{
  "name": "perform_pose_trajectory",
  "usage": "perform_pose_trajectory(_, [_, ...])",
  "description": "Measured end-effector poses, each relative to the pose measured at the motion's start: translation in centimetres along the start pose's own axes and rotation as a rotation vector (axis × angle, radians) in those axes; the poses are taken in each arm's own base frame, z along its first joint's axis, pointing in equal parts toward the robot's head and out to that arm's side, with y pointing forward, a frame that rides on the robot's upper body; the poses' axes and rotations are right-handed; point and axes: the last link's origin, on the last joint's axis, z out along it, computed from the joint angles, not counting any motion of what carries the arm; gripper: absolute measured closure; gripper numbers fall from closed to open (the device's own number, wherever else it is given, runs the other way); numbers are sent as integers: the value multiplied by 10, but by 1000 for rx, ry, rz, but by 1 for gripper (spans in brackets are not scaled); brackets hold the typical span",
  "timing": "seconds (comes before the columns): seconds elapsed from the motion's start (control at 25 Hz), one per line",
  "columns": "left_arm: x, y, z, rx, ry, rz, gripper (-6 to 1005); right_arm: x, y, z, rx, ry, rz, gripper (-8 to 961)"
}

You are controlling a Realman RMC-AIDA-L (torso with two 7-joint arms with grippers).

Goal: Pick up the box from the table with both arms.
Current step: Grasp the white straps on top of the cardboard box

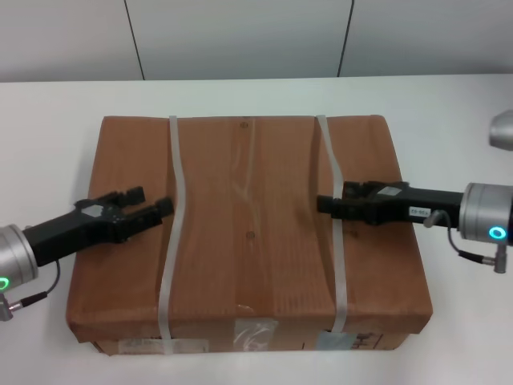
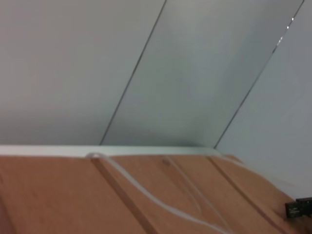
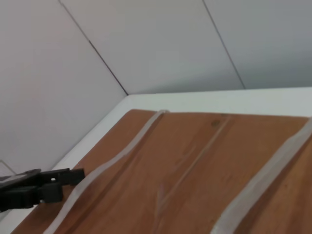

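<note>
Lying flat near the table's (image 1: 449,104) front edge, the box (image 1: 248,233) is a broad, shallow rectangle made of brown cardboard, smooth but creased in long shallow folds, with two whitish plastic straps (image 1: 173,233) crossing its top from back to front. Clear tape and small pale labels (image 1: 255,335) show on its front side. Above the box top near its left edge, the left gripper (image 1: 151,204) reaches in from the left, black fingers parted a little and closed on nothing, their tips just short of the left strap. The right gripper (image 1: 322,204) reaches in from the right edge at about the same height, its tips at the right strap (image 1: 335,233); its fingers are parted. Smooth white tabletop surrounds the box, with a pale panelled wall (image 1: 240,36) behind.
</note>
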Motion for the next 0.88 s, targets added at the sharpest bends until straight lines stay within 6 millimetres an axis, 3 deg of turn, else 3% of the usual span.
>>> perform_pose_trajectory(0.88, [6,28,47,-148,-137,-8,357,-13,21,37,-56,69,-64,101])
